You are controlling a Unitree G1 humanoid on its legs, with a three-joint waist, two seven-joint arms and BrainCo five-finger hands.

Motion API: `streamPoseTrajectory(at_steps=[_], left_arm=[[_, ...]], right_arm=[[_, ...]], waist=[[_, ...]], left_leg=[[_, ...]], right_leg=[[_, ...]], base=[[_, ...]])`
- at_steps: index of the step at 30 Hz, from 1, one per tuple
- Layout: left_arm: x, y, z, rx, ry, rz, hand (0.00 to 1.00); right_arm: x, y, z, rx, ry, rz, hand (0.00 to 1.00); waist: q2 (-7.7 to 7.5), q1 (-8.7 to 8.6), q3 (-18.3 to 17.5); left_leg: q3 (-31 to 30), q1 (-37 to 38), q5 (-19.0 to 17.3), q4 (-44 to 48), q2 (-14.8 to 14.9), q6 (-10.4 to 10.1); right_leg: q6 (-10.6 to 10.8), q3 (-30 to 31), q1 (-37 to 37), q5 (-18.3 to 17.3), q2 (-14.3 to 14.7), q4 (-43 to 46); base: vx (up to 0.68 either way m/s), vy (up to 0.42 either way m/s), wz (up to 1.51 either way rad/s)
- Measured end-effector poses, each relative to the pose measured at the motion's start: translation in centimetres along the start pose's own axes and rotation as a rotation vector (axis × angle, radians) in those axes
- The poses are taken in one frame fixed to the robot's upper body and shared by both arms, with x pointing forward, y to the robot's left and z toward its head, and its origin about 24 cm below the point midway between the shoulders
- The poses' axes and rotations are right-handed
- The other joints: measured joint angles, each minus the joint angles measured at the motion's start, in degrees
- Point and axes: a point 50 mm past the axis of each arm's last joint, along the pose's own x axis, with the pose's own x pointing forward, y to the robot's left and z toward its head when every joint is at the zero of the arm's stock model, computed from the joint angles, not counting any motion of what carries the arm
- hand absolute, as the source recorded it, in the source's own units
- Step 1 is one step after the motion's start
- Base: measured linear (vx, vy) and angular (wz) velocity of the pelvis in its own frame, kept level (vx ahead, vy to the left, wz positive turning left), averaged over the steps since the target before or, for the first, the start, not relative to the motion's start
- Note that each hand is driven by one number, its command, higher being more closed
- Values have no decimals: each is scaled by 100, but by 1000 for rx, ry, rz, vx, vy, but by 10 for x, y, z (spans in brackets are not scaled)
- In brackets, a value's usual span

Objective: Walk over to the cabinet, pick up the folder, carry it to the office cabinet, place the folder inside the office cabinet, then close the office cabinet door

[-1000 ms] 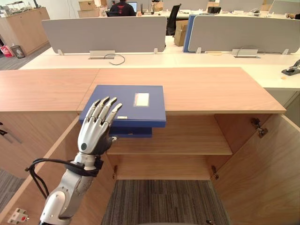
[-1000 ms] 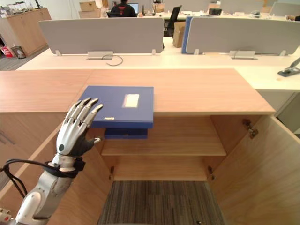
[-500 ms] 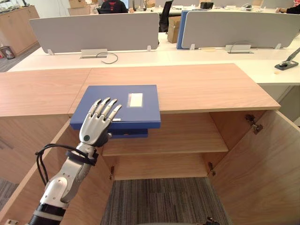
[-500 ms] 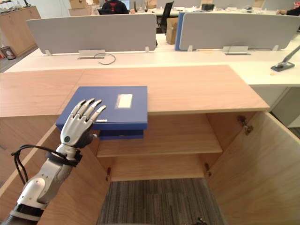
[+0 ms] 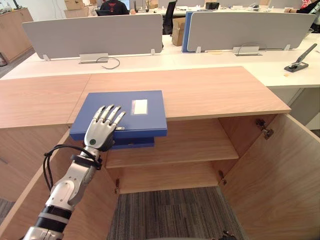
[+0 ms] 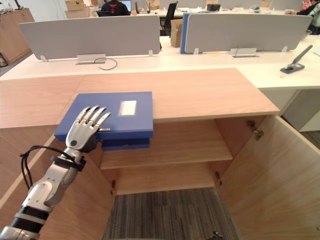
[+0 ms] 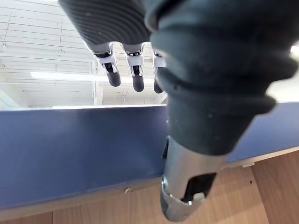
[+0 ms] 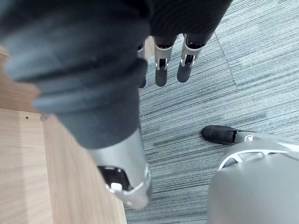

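Note:
A blue folder (image 5: 135,117) with a white label lies flat on the wooden cabinet top (image 5: 210,90), its near edge overhanging the open cabinet. My left hand (image 5: 100,134) is at the folder's near left part, open, its straight fingers (image 7: 135,74) spread over the cover. The thumb (image 7: 187,186) shows below the folder's blue edge (image 7: 70,154). Just under the folder, a second dark blue thing (image 5: 132,143) shows at the shelf's left front. My right hand (image 8: 161,70) hangs open above the carpet, beside a wooden panel (image 8: 18,177).
Both cabinet doors stand open, the right door (image 5: 280,170) and the left door (image 5: 30,200). Inside, the shelf (image 5: 185,145) is bare to the right. Behind are a white desk with grey dividers (image 5: 95,35), a stapler (image 5: 300,57) and a seated person (image 5: 111,6).
The whole view has shifted as the camera moved. My left arm has stretched out farther, and the hand stays over the folder's near left part. The folder lies where it was.

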Motion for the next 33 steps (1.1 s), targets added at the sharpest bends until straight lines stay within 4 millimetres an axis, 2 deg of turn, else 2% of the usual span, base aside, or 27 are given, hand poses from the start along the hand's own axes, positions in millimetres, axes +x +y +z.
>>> streamPoseTrajectory(at_steps=[5,6,14,23,25,28,30,32,33], left_arm=[[-6,-16,-10,-18,103,-79,0],[-6,-17,-12,-48,142,-74,100],[0,-10,-25,-86,264,-9,100],[2,-5,-23,-117,281,39,100],[1,-1,-17,-131,262,63,100],[-2,6,3,-187,209,96,100],[-6,18,30,-307,132,150,100],[-8,24,45,-372,87,175,100],[-9,31,59,-441,37,201,100]], right_arm=[[0,0,1,-2,-3,2,0],[0,0,2,-3,-8,2,0],[0,1,10,-11,-40,13,0],[0,3,9,-36,-39,27,0],[0,3,9,-36,-38,27,0],[0,3,9,-36,-37,27,0],[0,3,9,-36,-37,27,0],[0,3,8,-36,-36,27,0],[0,4,8,-35,-35,27,0]], waist=[[-1,-60,57],[-5,-61,94],[-15,-97,132],[-21,-112,132],[-25,-112,134],[-25,-106,135],[-25,-85,135],[-23,-78,134],[-20,-78,132]], left_leg=[[24,10,-2,0,4,-3],[35,15,-3,-1,4,-4],[83,37,-7,-2,10,-9],[92,45,-8,-3,10,-7],[92,45,-8,-4,8,-6],[90,44,-9,-4,5,-5],[87,44,-11,-4,1,-3],[86,44,-11,-4,0,-2],[85,44,-11,-4,0,-2]], right_leg=[[8,28,-1,8,2,0],[8,43,-2,13,2,-1],[13,93,-4,32,3,-3],[16,98,-1,51,0,-6],[17,97,-1,53,-2,-6],[17,94,-1,53,-5,-6],[16,88,-1,52,-8,-6],[16,81,-1,52,-9,-5],[16,79,-1,52,-10,-5]], base=[[-22,0,-2],[-36,2,-4],[-34,1,-3],[-15,0,0],[0,0,0],[0,0,0],[0,0,0],[0,0,0],[0,0,0]])
